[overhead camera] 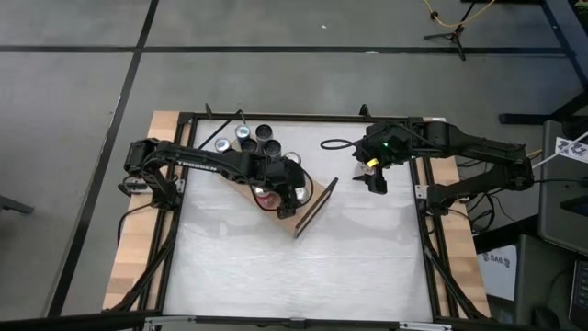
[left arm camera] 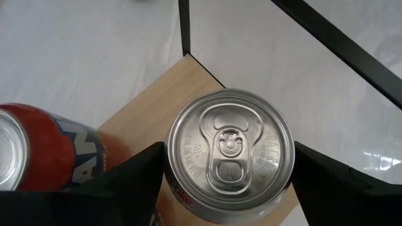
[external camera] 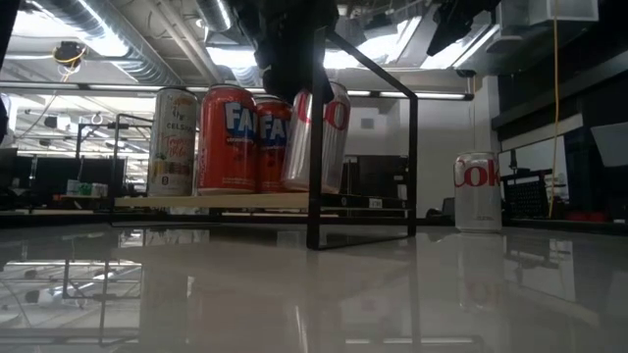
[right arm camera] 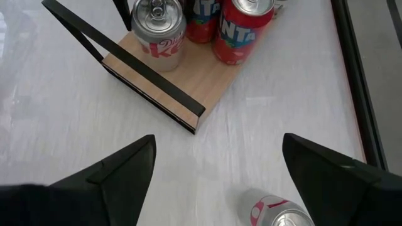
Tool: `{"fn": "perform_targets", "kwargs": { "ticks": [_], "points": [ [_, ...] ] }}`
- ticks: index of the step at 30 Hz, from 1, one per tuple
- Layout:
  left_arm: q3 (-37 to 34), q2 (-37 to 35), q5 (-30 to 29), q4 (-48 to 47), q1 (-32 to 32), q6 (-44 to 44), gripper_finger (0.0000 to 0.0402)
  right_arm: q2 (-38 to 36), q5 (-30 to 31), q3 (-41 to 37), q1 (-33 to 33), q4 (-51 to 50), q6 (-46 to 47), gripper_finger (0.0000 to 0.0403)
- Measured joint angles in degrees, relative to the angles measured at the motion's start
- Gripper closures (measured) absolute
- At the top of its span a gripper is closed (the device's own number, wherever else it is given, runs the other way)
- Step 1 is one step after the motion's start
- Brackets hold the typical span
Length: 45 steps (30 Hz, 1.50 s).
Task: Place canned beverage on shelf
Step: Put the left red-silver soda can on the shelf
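The shelf, a light wooden board on a thin black frame, stands mid-table. On its board stand a pale can and two red Fanta cans. My left gripper reaches in over the board from the left and is shut on a silver Diet Coke can; in the low view this can tilts beside the Fanta cans. My right gripper hangs open above the table at the right, with nothing between its fingers. My left gripper pinches the Diet Coke can's upper side walls between its two fingers, one on each side below the rim. The fingers slant down from the table's left. The can is tilted, its bottom at the board; whether it rests there I cannot tell.
A second Diet Coke can stands on the table below my right gripper and shows right of the shelf in the low view. Several more cans cluster at the far left. A black cable loops out from my right gripper.
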Motion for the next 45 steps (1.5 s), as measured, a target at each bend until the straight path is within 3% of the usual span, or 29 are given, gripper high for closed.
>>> {"fn": "perform_targets", "kwargs": {
  "ticks": [22,45],
  "points": [
    [0.11,-0.31,-2.95,-2.11,-2.6,-2.73,0.0105,0.0,0.0,0.0,0.01,0.0,-0.01,0.0059],
    [0.09,-0.27,-2.68,-3.63,-2.56,-2.69,0.0073,0.0,0.0,0.0,0.0,0.0,-0.02,0.0059]
  ]
}}
